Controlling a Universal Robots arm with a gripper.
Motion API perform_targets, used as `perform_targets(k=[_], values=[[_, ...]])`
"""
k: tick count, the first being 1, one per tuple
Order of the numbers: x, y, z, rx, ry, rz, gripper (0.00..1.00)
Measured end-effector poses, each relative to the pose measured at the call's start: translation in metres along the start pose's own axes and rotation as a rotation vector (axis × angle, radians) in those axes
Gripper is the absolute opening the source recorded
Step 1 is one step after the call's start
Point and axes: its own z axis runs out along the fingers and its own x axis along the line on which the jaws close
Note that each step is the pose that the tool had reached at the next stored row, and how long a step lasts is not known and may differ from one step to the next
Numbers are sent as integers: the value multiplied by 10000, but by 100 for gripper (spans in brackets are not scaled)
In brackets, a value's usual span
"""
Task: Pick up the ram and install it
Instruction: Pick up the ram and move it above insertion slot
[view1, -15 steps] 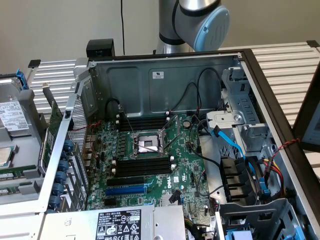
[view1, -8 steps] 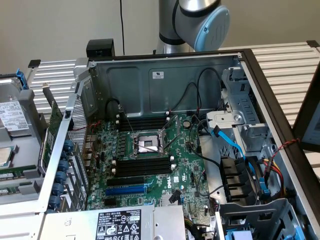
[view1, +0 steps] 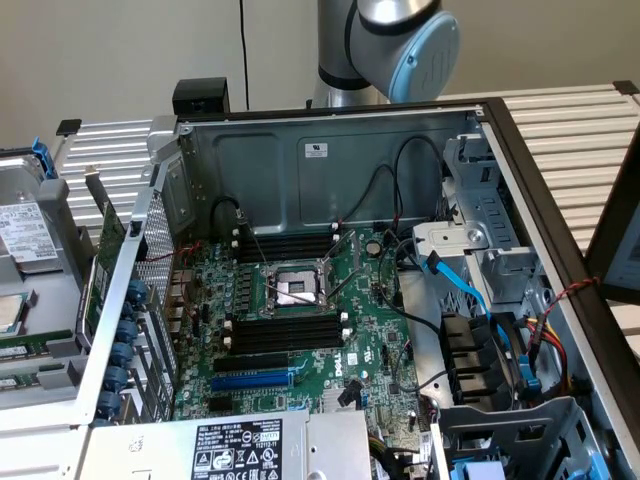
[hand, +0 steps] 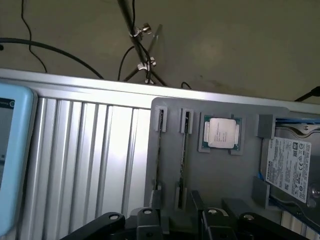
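A: Gripper (hand: 178, 220) first: black fingers (hand: 150, 222) spread apart, nothing between them.
B: And the ram (hand: 184, 155)?
A: On edge in a grey tray (hand: 240, 170) slot just past the fingertips, beside a second stick (hand: 160, 145). That tray also holds a processor (hand: 221, 132) and a hard drive (hand: 300, 131), partly cut off.
B: Writing?
A: The drive's white label (hand: 287, 162) has print too small to read.
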Motion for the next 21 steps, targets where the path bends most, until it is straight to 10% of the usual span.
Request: perform_targets(k=[21], values=[[152, 26, 381, 14, 2, 279, 36]])
